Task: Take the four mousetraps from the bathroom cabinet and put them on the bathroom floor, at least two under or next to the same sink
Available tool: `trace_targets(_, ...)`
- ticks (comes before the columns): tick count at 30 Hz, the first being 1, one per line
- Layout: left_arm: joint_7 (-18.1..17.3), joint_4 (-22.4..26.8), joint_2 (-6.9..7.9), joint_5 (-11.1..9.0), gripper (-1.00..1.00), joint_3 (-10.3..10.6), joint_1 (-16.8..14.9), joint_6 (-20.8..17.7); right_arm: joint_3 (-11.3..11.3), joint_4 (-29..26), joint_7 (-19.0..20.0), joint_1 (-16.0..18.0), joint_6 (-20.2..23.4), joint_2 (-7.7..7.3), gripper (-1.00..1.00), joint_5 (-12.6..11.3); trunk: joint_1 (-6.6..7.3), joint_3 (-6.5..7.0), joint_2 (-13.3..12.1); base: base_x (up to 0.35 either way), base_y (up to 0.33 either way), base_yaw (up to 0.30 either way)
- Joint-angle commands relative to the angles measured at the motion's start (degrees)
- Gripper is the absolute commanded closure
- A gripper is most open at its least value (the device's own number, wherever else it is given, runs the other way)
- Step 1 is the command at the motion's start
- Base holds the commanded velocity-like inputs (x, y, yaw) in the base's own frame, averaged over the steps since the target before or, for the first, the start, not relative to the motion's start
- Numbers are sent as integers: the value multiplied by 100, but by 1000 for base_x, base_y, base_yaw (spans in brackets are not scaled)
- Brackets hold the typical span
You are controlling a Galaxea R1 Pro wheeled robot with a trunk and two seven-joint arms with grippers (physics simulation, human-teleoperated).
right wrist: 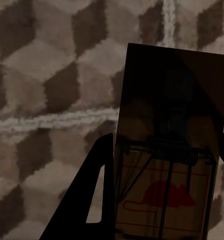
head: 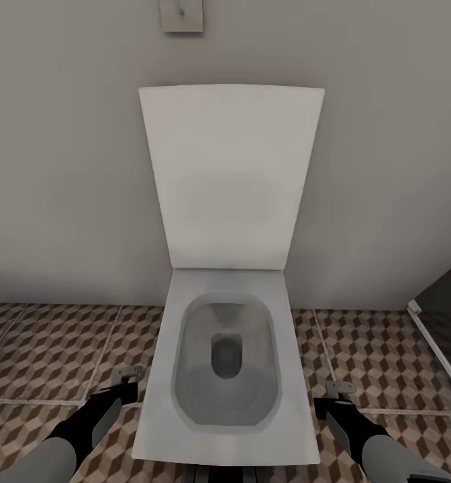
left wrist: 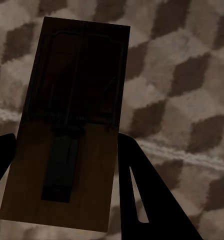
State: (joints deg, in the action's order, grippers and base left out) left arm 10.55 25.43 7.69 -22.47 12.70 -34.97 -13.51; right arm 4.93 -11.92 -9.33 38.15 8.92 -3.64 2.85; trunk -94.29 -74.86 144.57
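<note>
**Two mousetraps carried at a toilet, one in each set of jaws**

While both arms are held low on either side of a white toilet (head: 227, 376), a mousetrap is gripped by each of them. In the left wrist view, a dark-brown mousetrap (left wrist: 72, 125) is seen pinched between the two black fingers (left wrist: 142, 200) of the left gripper (left wrist: 64, 170), which are closed against its long edges; its wire bar and spring are faintly visible on its upper face. In the right wrist view, a second mousetrap (right wrist: 172, 145) is clamped the same way by the right gripper (right wrist: 164, 200), one finger (right wrist: 92, 195) being pressed to its side; a red mouse outline is printed on its pale lower part. Behind both traps the bathroom floor (left wrist: 187, 90) is shown, with its brown and beige cube pattern and pale grout lines.

From the head view, the left gripper (head: 126, 377) and the right gripper (head: 338, 392) are seen above the tiled floor (head: 51, 349), flanking the toilet bowl. The toilet lid (head: 229, 176) is raised against a grey wall (head: 58, 168). A small plate (head: 181, 15) is fixed to the wall above the lid.
</note>
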Motion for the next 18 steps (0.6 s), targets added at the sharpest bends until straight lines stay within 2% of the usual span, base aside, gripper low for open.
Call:
trace_targets(1, 43, 18, 7, -37, 100, 48, -1, -29, 45, -12, 12, 0, 33, 3, 100, 10, 1, -4, 2, 0, 0, 0)
trace_targets(12, 50, 27, -5, -38, 100, 52, -1, -42, 43, -22, 10, 0, 170, 3, 100, 28, 1, -4, 2, 0, 0, 0)
trace_targets(18, 59, 32, -77, -38, 100, 57, -1, -46, 43, -30, 10, 0, 183, 15, 100, 34, 1, -4, 2, 0, 0, 0)
